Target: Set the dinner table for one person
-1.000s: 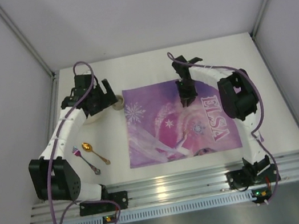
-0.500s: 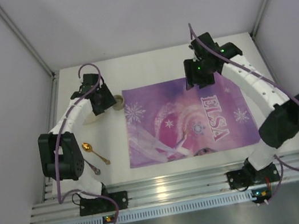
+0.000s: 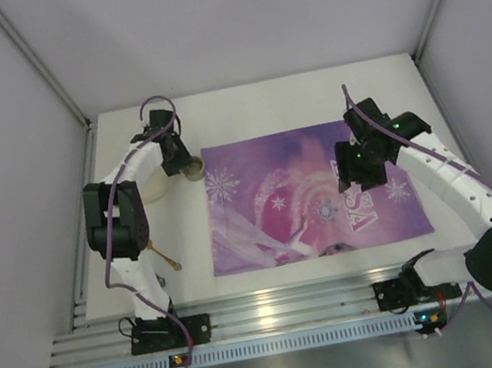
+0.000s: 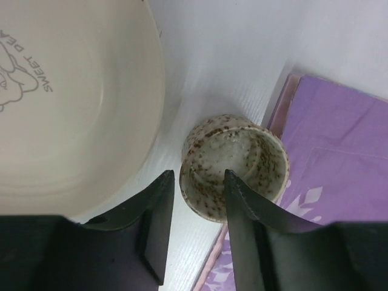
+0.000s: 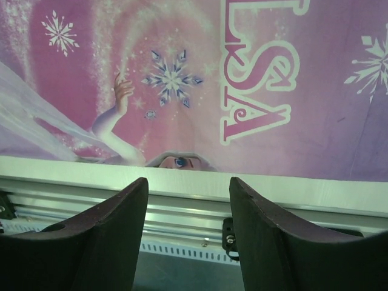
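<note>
The white dinner table (image 3: 261,105) carries a purple snowflake placemat (image 3: 310,194) in its middle. A speckled beige cup (image 3: 193,166) stands upright at the mat's far left corner, beside a cream plate (image 3: 153,187). My left gripper (image 3: 179,160) is closing on the cup's wall. In the left wrist view (image 4: 197,182) the cup (image 4: 242,160) has its near left wall between the fingertips, and the plate (image 4: 66,103) is to the left. My right gripper (image 3: 356,174) hovers open and empty over the mat's right half; its view (image 5: 188,188) shows the mat (image 5: 182,79).
A gold spoon (image 3: 168,259) lies at the near left, its bowl hidden by my left arm. An aluminium rail (image 3: 287,305) runs along the table's near edge and also shows in the right wrist view (image 5: 182,212). Grey walls enclose the table.
My right arm swung from the mat's far middle to its right half, and more of the mat's right side now shows. My left gripper came down to the cup.
</note>
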You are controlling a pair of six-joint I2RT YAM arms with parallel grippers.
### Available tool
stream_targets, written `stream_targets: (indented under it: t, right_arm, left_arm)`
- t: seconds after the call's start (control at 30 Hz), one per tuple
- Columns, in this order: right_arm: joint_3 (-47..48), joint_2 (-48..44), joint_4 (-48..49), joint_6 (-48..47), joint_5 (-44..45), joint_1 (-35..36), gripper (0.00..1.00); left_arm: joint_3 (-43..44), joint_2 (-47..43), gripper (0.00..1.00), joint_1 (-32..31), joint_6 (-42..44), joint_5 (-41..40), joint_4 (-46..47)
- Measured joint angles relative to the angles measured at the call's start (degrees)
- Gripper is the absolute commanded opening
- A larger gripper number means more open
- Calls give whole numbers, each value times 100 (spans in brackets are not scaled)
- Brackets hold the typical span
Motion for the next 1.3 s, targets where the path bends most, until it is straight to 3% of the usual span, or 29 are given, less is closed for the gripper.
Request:
stream_targets:
  t: [0.03, 0.23, 0.4, 0.67, 0.9, 1.3]
  right_arm:
    - [-70, -52, 0, 20, 0, -9, 57]
    - [-127, -195, -11, 37, 7, -35, 57]
    - [-125, -181, -9, 33, 4, -35, 56]
    - [214, 173, 7, -4, -219, -39, 57]
    - [1344, 848, 254, -24, -1335, 35, 59]
    - [4103, 3279, 678, 273, -2430, 673, 58]
  left_arm:
    - [57, 81, 37, 0, 2, -7, -11]
    - [219, 468, 29, 4, 7, -44, -35]
    - [334, 623, 1, 15, 26, -59, -83]
    - [636, 669, 0, 118, 243, -236, -284]
    - [649, 136, 0, 70, 662, -291, -612]
    - [566, -1377, 0, -1646, 905, -122, -752]
